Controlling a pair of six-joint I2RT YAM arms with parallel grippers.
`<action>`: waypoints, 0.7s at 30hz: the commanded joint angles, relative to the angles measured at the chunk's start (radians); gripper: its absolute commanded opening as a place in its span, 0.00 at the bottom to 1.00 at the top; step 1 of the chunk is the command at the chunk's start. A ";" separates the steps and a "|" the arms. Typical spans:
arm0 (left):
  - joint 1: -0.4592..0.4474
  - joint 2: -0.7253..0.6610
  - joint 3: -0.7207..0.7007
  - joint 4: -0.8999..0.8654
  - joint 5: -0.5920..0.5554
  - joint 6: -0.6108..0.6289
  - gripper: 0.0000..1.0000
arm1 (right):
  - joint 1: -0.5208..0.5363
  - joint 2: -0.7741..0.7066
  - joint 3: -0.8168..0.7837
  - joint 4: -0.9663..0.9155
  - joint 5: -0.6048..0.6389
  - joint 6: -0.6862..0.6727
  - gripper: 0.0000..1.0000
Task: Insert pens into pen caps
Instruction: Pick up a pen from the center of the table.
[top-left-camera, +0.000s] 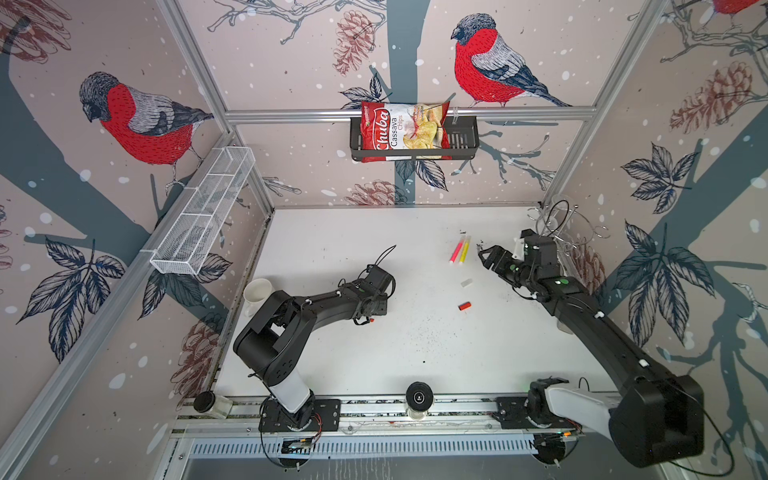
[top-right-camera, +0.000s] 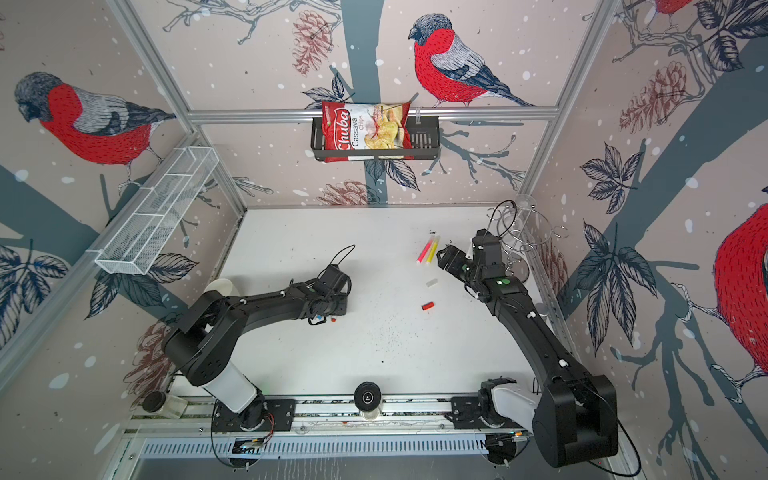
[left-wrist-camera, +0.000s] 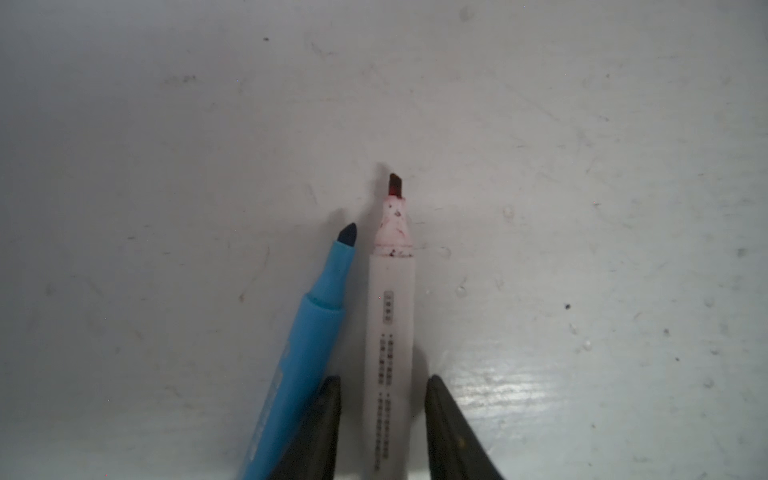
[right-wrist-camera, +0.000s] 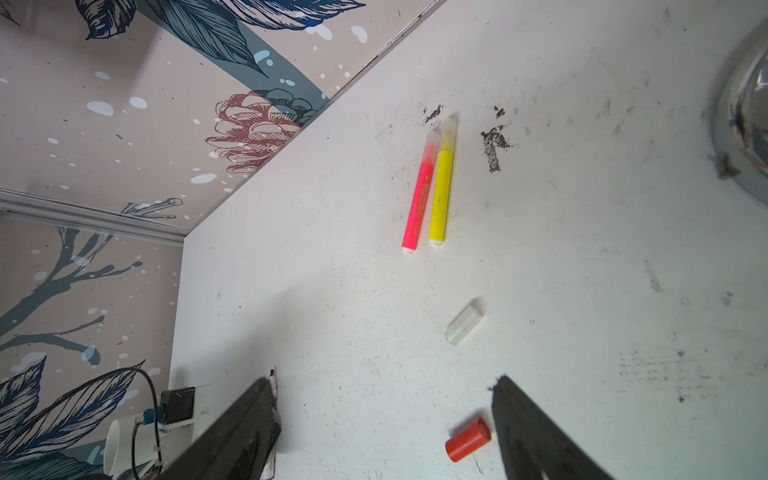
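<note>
Four pens are in view, along with four caps. Two caps are fitted and two lie loose. The pink pen (top-left-camera: 456, 252) and yellow pen (top-left-camera: 464, 249) lie side by side, just touching, a little right of centre on the white table (top-left-camera: 332, 249). Their long axes run near to far, with the clear-capped tips at the far end. Nearer lie a loose clear cap (top-left-camera: 466, 283) and a red cap (top-left-camera: 464, 306), set apart from each other. The blue pen (left-wrist-camera: 303, 353) and white pen (left-wrist-camera: 388, 332) show clearly only in the left wrist view. They are uncapped and almost parallel, with their tips pointing away from the left gripper (left-wrist-camera: 382, 380). In both top views the left arm mostly hides them. That gripper's jaws straddle the white pen with slim gaps either side. The right gripper (top-left-camera: 484, 253) hangs just right of the capped pair, spread wide and holding nothing.
</note>
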 joint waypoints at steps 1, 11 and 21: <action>0.000 0.022 -0.001 -0.010 0.057 0.011 0.33 | -0.003 -0.009 0.000 0.023 -0.005 0.004 0.83; -0.007 0.018 -0.001 0.014 0.120 0.035 0.09 | -0.011 -0.027 -0.015 0.023 -0.005 0.005 0.83; -0.011 -0.227 -0.108 0.283 0.373 0.079 0.09 | 0.005 -0.031 -0.037 0.082 -0.119 -0.034 0.82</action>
